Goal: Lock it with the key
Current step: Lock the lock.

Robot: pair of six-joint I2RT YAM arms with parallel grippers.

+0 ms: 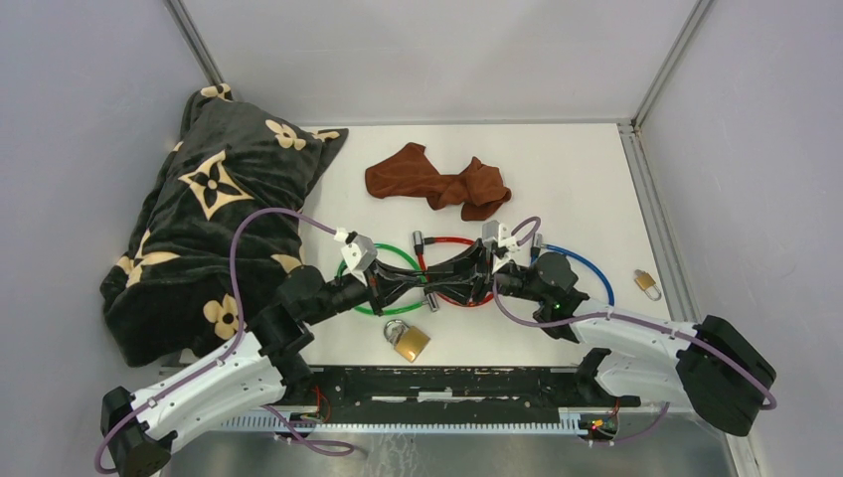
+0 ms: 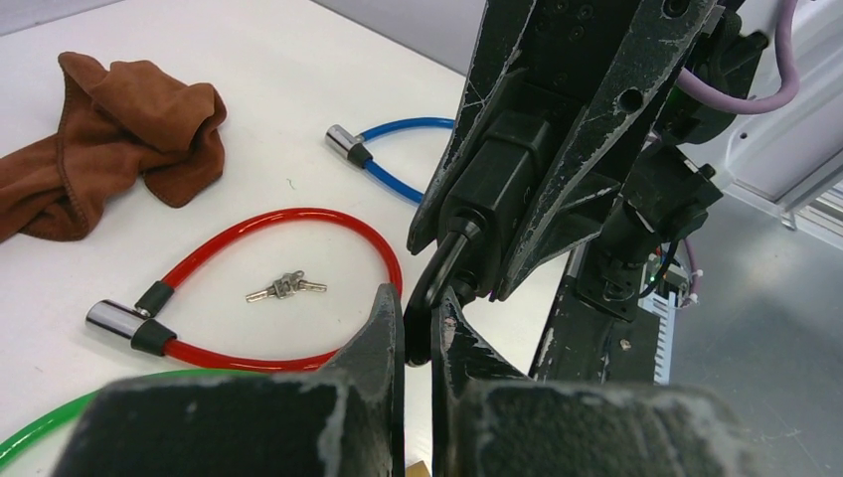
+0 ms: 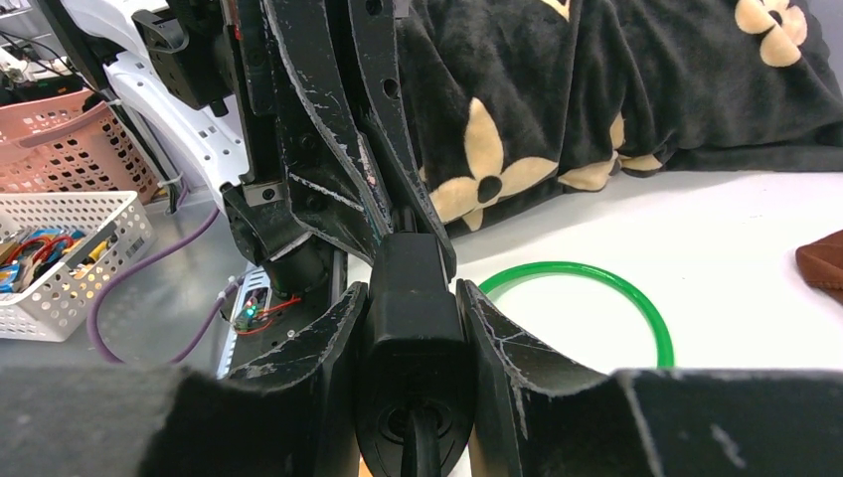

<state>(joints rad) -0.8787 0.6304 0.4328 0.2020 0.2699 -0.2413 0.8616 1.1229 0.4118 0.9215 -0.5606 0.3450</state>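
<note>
A black lock body sits clamped between the fingers of my right gripper, held level above the table. A black-headed key sticks in the keyhole at the lock's end. My left gripper is shut on the key's head. In the right wrist view the key shows in the round keyhole at the bottom edge. From the top view both grippers meet at mid-table, the left gripper facing the right gripper, with the lock between them, mostly hidden.
Red, blue and green cable locks lie under the arms. A loose bunch of keys lies inside the red loop. A brass padlock lies near the front, a small one at the right. Brown cloth lies behind, and dark blanket at the left.
</note>
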